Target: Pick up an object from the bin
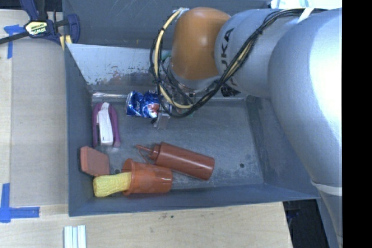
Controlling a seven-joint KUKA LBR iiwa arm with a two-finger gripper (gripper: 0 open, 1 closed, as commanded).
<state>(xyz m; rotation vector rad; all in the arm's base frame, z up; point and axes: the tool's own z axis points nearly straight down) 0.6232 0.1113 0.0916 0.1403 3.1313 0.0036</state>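
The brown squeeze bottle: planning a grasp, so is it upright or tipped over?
Tipped over. The brown squeeze bottle lies on its side on the bin floor, nozzle pointing to the view's left.

We see a grey bin (pixel 81 125). Far left lie a blue-and-white wrapper (pixel 143 105) and a purple-and-white pack (pixel 105 124). Nearer lie a red-brown bottle (pixel 183 160), an orange cup (pixel 150 178), a yellow corn cob (pixel 111 184) and a terracotta block (pixel 93 161).

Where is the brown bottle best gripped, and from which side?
Probably across the bottle body, nearer its base, from above. It lies on its side, thin nozzle pointing left; the orange piece crowds that end, while the base half lies free.
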